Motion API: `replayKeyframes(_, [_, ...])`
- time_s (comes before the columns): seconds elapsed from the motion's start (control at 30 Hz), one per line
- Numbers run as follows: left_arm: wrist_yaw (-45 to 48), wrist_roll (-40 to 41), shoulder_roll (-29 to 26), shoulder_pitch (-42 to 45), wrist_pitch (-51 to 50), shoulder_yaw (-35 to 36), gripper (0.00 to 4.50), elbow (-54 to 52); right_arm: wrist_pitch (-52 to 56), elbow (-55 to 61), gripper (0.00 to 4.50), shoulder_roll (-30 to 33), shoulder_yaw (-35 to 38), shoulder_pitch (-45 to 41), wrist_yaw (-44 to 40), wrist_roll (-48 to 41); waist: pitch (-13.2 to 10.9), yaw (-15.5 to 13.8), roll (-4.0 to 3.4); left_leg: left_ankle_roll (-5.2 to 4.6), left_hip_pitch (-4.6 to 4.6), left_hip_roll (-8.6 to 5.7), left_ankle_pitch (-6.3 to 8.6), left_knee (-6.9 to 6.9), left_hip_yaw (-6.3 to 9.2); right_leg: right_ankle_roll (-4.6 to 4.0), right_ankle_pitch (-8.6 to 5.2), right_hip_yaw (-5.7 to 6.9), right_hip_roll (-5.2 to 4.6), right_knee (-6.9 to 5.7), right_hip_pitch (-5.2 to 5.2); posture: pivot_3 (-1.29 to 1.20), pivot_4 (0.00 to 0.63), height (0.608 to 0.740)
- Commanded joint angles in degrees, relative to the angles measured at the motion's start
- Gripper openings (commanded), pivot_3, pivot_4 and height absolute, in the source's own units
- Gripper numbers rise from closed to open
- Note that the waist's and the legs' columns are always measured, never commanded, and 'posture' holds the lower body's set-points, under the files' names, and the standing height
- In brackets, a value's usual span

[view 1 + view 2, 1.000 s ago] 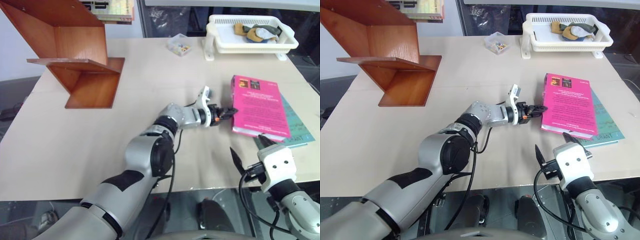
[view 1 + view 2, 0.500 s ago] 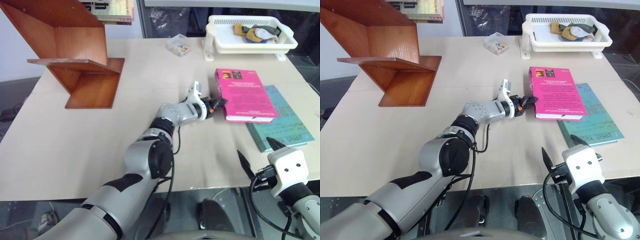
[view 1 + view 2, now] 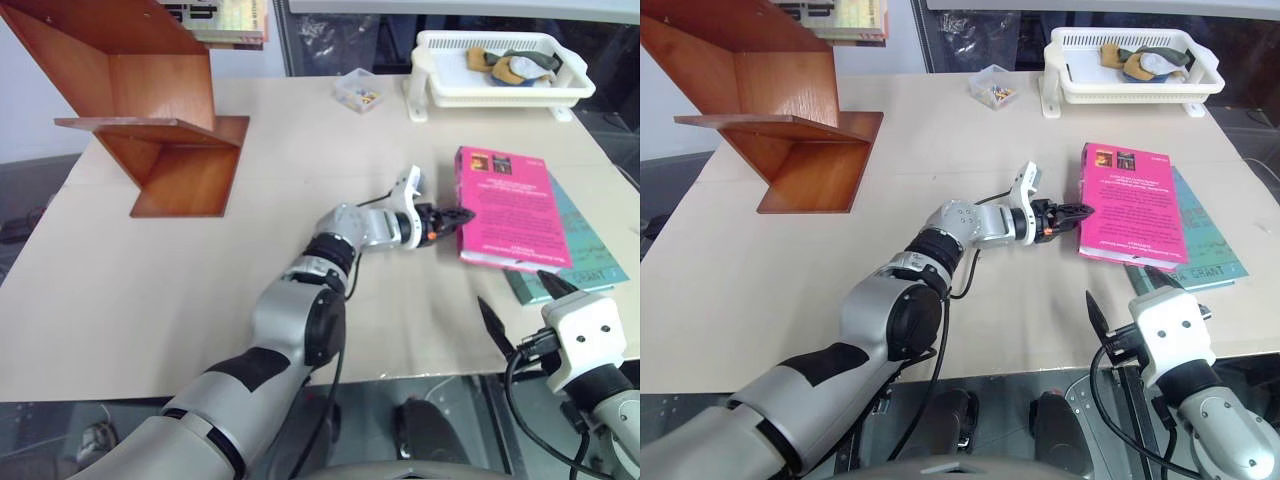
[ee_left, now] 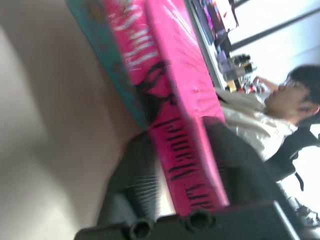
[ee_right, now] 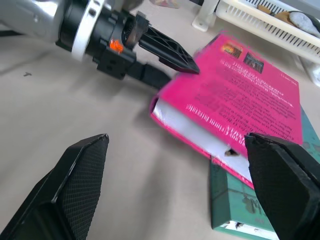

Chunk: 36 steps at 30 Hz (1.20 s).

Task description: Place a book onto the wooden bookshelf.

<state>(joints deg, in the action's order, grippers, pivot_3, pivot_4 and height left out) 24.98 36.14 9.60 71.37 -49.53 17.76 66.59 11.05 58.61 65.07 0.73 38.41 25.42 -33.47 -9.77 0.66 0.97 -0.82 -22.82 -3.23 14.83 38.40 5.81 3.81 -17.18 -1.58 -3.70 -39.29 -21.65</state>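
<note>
The left gripper [image 3: 1072, 212] reaches level across the pale beige table [image 3: 150, 280] with its two black fingers straddling the spine edge of the thick bright pink paperback book [image 3: 1130, 205]. One finger lies over the cover and the other under it, as the left wrist view [image 4: 185, 125] shows; the fingers bracket the spine, though I can't quite tell from here whether they are pinching it or merely set around it. The book lies flat on the right half of the table, its small dark pictures toward the far edge, and it partly covers a thinner teal-green book [image 3: 1210, 262] beneath it, whose near corner and right edge stick out.

The right gripper [image 3: 520, 312] hangs at the near table edge, just beside the books' near corner. Its black fingers are spread wide apart with nothing between them.

Farther back on the right sits a white plastic slatted basket [image 3: 440, 90] with some bundled cloth-like items inside. A small clear plastic box [image 3: 358, 90] of tiny coloured bits stands just beside it to the left. Well apart, at the far left corner, stands the large reddish-brown glossy wooden bookshelf [image 3: 165, 130] of slanted zigzag panels. A stack of books [image 3: 225, 22] rests up on its top.
</note>
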Motion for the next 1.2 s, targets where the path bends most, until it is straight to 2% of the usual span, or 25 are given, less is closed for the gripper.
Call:
replayKeyframes(0.03, [3.0,0.0,9.8,-1.6,-1.1,-0.7,3.9,-0.1,-0.8,1.4,4.5,0.3,-0.9,-0.9,1.8,-0.2,0.0,0.0,0.0,0.0,0.0,0.0,0.0,0.0,0.0,0.0,0.0,0.0,0.0,0.0,0.0,0.0,0.15,0.74])
replayKeyframes(0.1, [4.8,-0.6,7.8,-1.2,-1.2,-1.1,4.44,0.2,-0.5,1.4,4.5,0.0,-2.1,-2.0,2.4,-0.1,0.0,0.1,0.0,0.0,0.0,0.0,0.0,0.0,0.0,0.0,0.0,0.0,0.0,0.0,0.0,0.0,0.15,0.74])
replayKeyframes(0.23, [8.6,-2.1,4.5,-0.3,-0.7,-1.6,4.44,1.3,0.5,1.4,4.5,-2.1,-5.2,-5.5,3.5,-0.4,0.0,0.1,0.0,0.0,0.02,0.0,0.0,0.01,0.0,0.0,0.0,0.0,0.01,-0.02,0.0,0.0,0.15,0.74])
replayKeyframes(0.4, [10.0,-3.7,2.1,0.7,1.9,-0.3,4.44,4.2,5.9,1.4,4.5,-8.5,-8.5,-13.4,5.3,-1.6,0.0,0.1,0.01,0.0,0.03,0.01,0.0,0.02,-0.01,0.0,0.0,-0.02,0.01,-0.06,0.0,0.0,0.15,0.74])
replayKeyframes(0.6, [5.7,-3.5,0.3,2.2,8.5,4.6,4.44,7.5,15.6,1.4,4.5,-17.4,-14.0,-21.7,4.6,0.9,0.0,0.0,0.0,-0.01,0.03,0.02,0.0,0.04,-0.01,-0.01,0.0,-0.03,0.0,-0.13,-0.04,0.0,0.15,0.74])
replayKeyframes(0.73, [3.8,-3.6,-0.9,3.4,10.7,7.3,4.44,8.5,21.6,1.4,4.5,-22.4,-14.2,-24.6,2.8,2.7,0.0,0.0,0.0,-0.01,0.03,0.01,0.0,0.04,-0.02,-0.01,0.0,-0.03,-0.01,-0.15,-0.05,0.0,0.15,0.74])
replayKeyframes(0.87, [2.0,-4.0,-0.6,4.2,12.4,9.1,4.44,9.2,24.6,1.4,4.5,-25.4,-13.4,-25.7,1.1,4.7,0.0,0.0,-0.01,-0.02,0.02,0.0,0.01,0.05,0.0,-0.01,0.0,-0.02,0.0,-0.16,-0.05,0.0,0.15,0.74])
replayKeyframes(1.2, [-3.4,-3.7,4.4,6.2,17.5,14.0,4.44,10.8,29.2,1.4,4.5,-29.7,-11.5,-28.0,-2.1,9.3,0.0,0.1,-0.02,-0.01,0.04,0.0,0.01,0.04,0.0,-0.01,0.0,-0.02,0.0,-0.19,-0.07,0.0,0.15,0.74])
